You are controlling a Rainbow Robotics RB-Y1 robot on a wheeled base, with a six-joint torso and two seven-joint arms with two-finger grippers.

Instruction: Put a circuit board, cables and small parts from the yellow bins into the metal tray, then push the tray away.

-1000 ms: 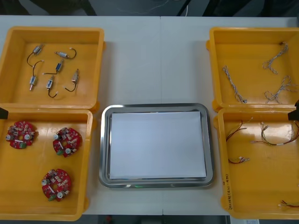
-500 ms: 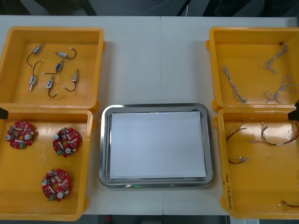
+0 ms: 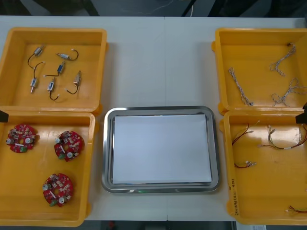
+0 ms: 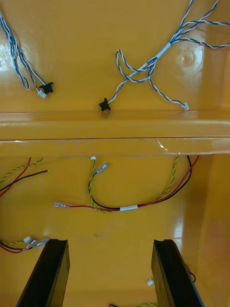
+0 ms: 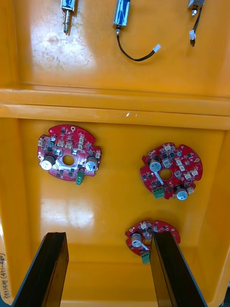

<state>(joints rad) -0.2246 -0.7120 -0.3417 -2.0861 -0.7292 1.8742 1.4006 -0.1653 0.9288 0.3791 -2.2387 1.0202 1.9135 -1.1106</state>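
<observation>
1. Left gripper [image 5: 108, 238] hangs over the near left bin [image 3: 29, 191] with its fingers [image 5: 50, 268] spread wide and nothing between them.
2. Three boards lie in that bin ahead of it. One [image 5: 69, 153] is off toward one finger and one [image 5: 171, 170] toward the other. The third [image 5: 139, 235] sits just beside the second finger, which hides its edge.
3. Past the bin wall ahead, parts [image 5: 122, 12] in the far left bin [image 3: 57, 31] are cut off at the frame edge. The two plainest run lengthwise in line with the fingers.
4. Right gripper [image 4: 110, 244] is likewise spread and empty, over the near right bin [image 3: 268, 191].
5. Just ahead of its fingertips a red-yellow cable [image 4: 129, 207] lies with its length crosswise to the fingers. Another [image 4: 14, 244] by one finger is cut off at the edge, so its run is hard to follow.
6. Blue-white cables [image 4: 148, 67] sit beyond the wall ahead of that gripper, in the far right bin [image 3: 259, 52], looped and tangled.
7. Tray [image 3: 160, 111], white inside, lies on the light table [image 3: 163, 62] between the two grippers, with its long axis running from one toward the other.
8. Beyond the table's far edge the room is dark and little can be made out.
</observation>
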